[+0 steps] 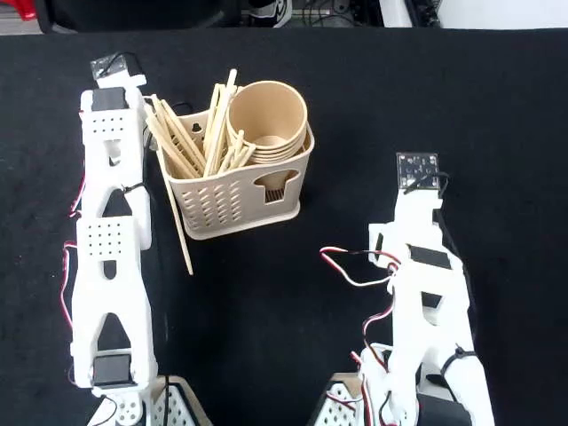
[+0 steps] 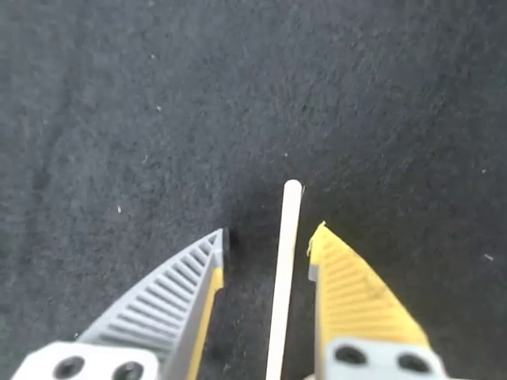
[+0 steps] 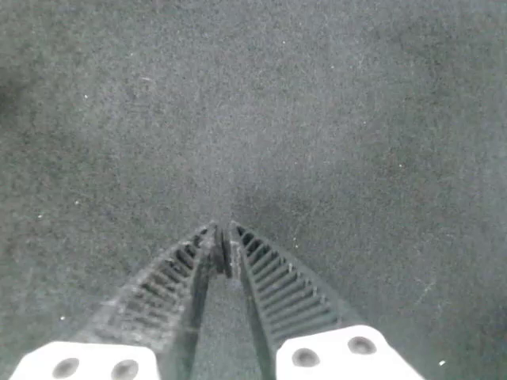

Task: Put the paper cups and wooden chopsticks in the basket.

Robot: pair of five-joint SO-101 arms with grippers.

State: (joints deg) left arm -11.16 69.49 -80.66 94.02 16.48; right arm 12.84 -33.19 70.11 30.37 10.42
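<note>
Chopstick (image 2: 283,277) is running lengthwise between the parted fingers of the left gripper (image 2: 270,232), nearer the yellow one, its rounded end pointing ahead past the fingertips. Right gripper (image 3: 223,231) is hovering closed over the table (image 3: 356,95), empty. Basket (image 1: 235,200) beside the left arm (image 1: 111,240) is holding paper cups (image 1: 266,111).

I have the white plastic left arm (image 1: 108,240) stretched out long from its base, its links nearly in one straight line. Its left gripper (image 2: 269,232) points downward, with the grey ribbed finger (image 2: 186,285) and the yellow finger (image 2: 348,293) spread well apart. The white plastic right arm (image 1: 426,302) reaches less far from its base. The dark ribbed right gripper (image 3: 224,229) also faces down, its tips pressed together.
</note>
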